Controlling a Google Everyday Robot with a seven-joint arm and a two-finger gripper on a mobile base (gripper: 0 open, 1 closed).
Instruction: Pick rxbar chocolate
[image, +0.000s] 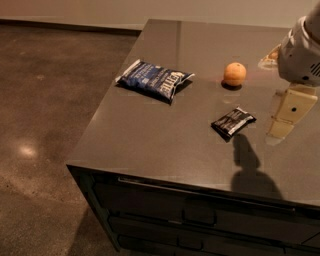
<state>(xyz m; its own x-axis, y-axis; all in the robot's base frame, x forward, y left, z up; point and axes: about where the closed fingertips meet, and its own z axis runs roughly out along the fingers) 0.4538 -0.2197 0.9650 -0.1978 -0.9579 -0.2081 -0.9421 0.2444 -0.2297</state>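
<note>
Camera view, the only one: on the dark countertop (150, 145), flat and skewed, the rxbar chocolate (233, 121), right of centre, well apart from the blue chip bag (155, 80) to the left and near, not touching, the orange (234, 74) behind it. Just right of the bar, above the surface and apart from it, the gripper (286, 116), cream-coloured, hanging under the white arm housing (300, 55); how far open, cannot tell; nothing seen in its hold. Judged to be in the approach, with the bar not yet grasped. Risks from here: coming down off-centre and nudging the slick wrapper across the smooth top instead of bracketing it; closing too high on so thin a packet and catching only air, or pressing too low into the counter; meeting the bar at odds with its skewed angle and twisting it away. Less likely, given the gap, brushing the orange and sending it rolling. Little chance of taking the bag by mistake at this spacing.
</note>
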